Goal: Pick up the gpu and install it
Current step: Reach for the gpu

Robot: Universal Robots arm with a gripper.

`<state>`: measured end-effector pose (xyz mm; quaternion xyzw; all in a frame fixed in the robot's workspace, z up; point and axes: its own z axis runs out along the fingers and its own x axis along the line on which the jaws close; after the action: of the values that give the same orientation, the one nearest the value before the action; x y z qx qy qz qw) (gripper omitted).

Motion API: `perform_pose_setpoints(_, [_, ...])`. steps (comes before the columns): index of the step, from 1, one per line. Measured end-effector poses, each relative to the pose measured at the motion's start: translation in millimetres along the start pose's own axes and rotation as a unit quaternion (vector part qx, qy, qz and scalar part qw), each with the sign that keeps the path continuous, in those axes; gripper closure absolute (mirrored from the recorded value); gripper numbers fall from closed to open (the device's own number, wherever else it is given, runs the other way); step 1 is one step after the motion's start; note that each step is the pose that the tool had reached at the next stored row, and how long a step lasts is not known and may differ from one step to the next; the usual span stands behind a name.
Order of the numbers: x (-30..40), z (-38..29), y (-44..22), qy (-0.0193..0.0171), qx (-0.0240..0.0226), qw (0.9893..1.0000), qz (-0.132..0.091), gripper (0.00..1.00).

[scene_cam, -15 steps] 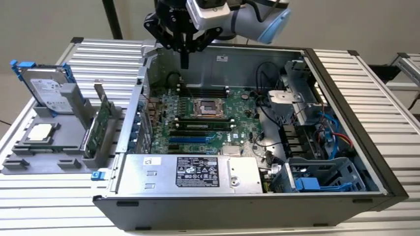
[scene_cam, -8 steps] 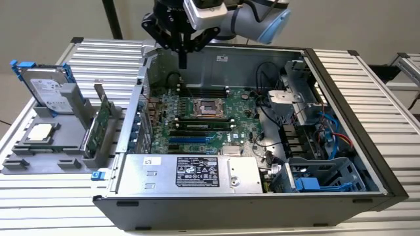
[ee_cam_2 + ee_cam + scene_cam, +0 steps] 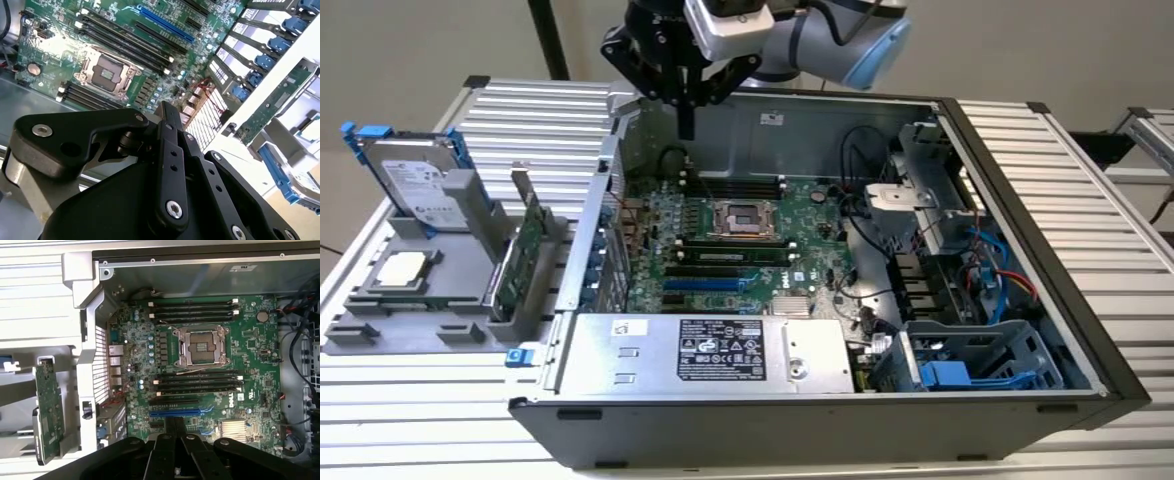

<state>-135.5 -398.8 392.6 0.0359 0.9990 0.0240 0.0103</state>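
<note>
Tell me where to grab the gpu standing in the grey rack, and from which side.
Grip the gpu by its free top edge, coming straight down from above. It stands on edge in the grey rack, lower part slotted in, both flat faces exposed above.

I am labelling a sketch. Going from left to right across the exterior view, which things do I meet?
Hard drive → graphics card → processor socket → grey drive cage.

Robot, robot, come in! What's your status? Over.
Gripper shut, empty, above open case. Gpu upright in grey holder, outside case. Path to it looks open.
</note>
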Motion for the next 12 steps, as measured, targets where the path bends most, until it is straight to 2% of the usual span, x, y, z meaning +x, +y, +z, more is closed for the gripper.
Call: perform_pose_setpoints(12, [7.6, -0.2, -0.6, 0.0000, -0.0001, 1.0000, 0.000, 1.00])
